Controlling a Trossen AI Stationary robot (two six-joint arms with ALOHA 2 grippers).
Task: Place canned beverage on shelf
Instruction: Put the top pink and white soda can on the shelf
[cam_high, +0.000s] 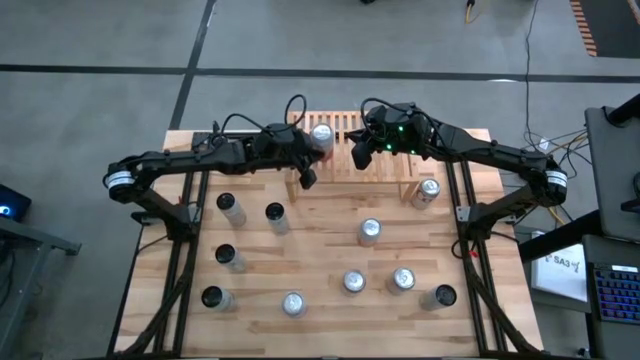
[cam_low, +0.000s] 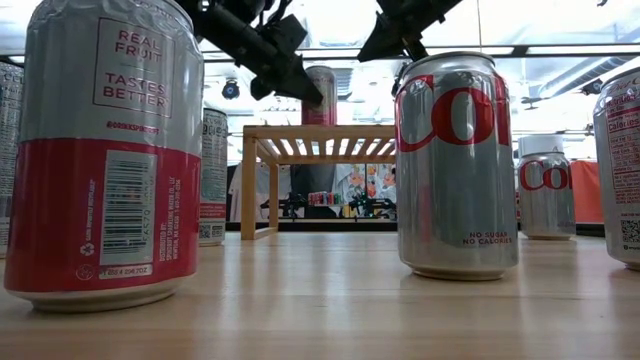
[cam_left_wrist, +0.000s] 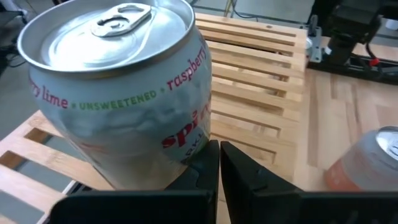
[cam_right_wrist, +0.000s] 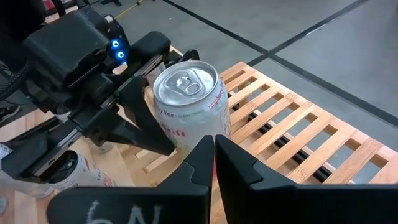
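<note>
One can (cam_high: 322, 134) stands upright on the slatted top of the shelf (cam_high: 375, 165), toward its 9 o'clock end in the overhead view, at about 12 o'clock on the surface (cam_high: 320, 270). The left gripper (cam_high: 308, 176) sits just beside that can on its 7 o'clock side with its jaws closed on nothing; from its own wrist camera the can (cam_left_wrist: 118, 93) fills the frame right beside the shut fingertips. The right gripper (cam_high: 360, 155) hovers over the shelf just at the can's 3 o'clock, its jaws likewise shut and empty. So this can looks placed, and the step in hand is probably to back away cleanly. To do that well, the left arm should lift or pull off toward 7 o'clock, away from the can's wall, since a sideways brush could topple it or shove it along the slats. The right arm ought to rise clear before swinging. Many more cans (cam_high: 370, 231) wait upright across the surface between 4 and 8 o'clock, so whichever arm goes next should approach with jaws opened well before descent.
</note>
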